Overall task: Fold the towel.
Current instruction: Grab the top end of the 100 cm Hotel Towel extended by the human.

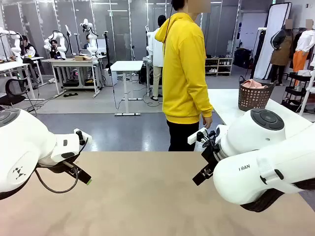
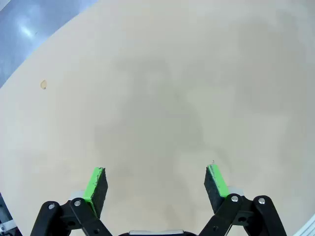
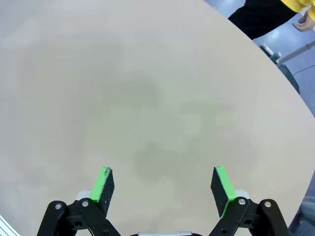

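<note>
Tabletop (image 1: pixel 147 196) lies beneath left claw (image 2: pixel 155 169) and right claw (image 3: pixel 162 169), both apart; towel (image 1: pixel 252 83) far beyond.

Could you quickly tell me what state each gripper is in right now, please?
Left gripper: open, holding nothing.
Right gripper: open, holding nothing.

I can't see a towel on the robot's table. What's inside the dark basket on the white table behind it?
Bunched pink cloth pokes above the rim of the basket. The basket's wall hides how far down the cloth goes and anything under it.
</note>
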{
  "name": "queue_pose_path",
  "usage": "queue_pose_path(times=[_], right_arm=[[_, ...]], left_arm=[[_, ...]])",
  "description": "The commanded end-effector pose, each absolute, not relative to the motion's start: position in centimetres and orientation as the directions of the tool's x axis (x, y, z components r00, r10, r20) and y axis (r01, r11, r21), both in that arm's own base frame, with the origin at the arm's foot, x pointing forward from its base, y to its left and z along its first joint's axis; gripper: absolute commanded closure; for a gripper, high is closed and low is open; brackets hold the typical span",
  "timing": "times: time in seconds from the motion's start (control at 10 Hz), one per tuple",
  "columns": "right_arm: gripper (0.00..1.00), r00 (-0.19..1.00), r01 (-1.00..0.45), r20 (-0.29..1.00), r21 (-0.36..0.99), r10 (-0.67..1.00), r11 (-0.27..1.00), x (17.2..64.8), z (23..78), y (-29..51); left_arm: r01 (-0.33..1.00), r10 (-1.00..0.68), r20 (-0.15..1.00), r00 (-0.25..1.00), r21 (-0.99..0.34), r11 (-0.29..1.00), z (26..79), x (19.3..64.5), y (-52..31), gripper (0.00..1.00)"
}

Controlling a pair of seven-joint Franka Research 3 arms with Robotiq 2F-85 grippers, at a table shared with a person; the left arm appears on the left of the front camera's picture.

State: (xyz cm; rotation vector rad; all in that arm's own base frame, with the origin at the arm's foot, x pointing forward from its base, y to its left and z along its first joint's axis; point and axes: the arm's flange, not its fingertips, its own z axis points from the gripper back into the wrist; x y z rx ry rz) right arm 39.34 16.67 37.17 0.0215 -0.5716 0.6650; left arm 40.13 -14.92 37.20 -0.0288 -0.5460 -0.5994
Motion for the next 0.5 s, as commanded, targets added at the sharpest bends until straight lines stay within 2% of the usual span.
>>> queue_pose_path(times=[0.0,0.4], right_arm=[[0.00,0.640,-0.589,0.508,-0.159,0.577,0.792,39.34,37.17,16.67],[0.00,0.640,-0.589,0.508,-0.159,0.577,0.792,39.34,37.17,16.67]], left_arm=[[0.543,-0.528,0.496,0.689,0.129,0.829,37.20,40.12,-14.94,0.00],[0.543,-0.528,0.496,0.689,0.129,0.829,37.20,40.12,-14.94,0.00]])
